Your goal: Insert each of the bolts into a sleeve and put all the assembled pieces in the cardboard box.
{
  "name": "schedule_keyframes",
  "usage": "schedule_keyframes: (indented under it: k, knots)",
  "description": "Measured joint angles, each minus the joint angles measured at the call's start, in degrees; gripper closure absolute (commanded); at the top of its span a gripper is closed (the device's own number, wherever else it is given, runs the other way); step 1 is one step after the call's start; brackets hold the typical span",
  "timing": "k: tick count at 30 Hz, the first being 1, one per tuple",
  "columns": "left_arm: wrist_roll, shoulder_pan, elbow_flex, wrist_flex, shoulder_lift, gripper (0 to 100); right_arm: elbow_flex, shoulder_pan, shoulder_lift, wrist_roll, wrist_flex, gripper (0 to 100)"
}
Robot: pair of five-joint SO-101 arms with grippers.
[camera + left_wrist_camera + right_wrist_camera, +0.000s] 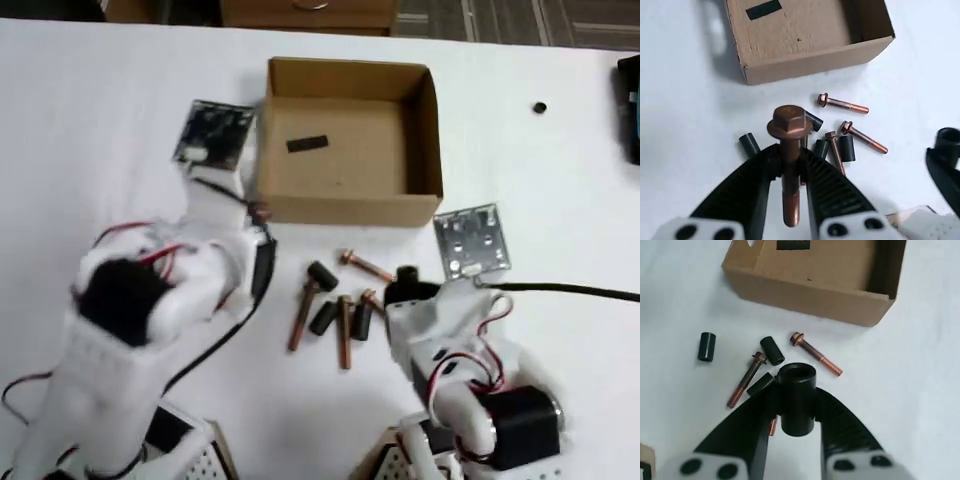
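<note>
The left pincer clenched a bolt by its shank, head jutting beyond it, while the right pincer gripped a sleeve between its jaws, the other bolts and sleeves lying loose on the bench near the box

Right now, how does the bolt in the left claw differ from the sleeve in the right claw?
The bolt is copper-coloured; the sleeve is black. The bolt has a hex head on a slim solid shank; the sleeve is a plain hollow tube with an open end. Both are clamped end-up: the bolt in the left claw, the sleeve in the right claw.
</note>
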Motion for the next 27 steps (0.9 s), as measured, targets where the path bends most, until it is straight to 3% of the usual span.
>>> schedule_keyframes:
  k: [9,18,23,27]
  knots:
    - [8.00,0.00,5.54,-9.93,-8.18,98,9.58,-12.57,-7.91,-3.96,-5.19,97.8]
    - [8.44,0.00,20.57,-27.69,-14.33,98,23.74,-20.75,-14.95,-3.96,-23.65,97.8]
    - [8.70,0.00,27.78,-34.90,-16.53,98,26.29,-21.80,-14.86,-3.96,-29.10,97.8]
    - [11.69,-0.09,28.57,-36.22,-16.62,98,28.40,-21.98,-14.59,-3.96,-33.23,97.8]
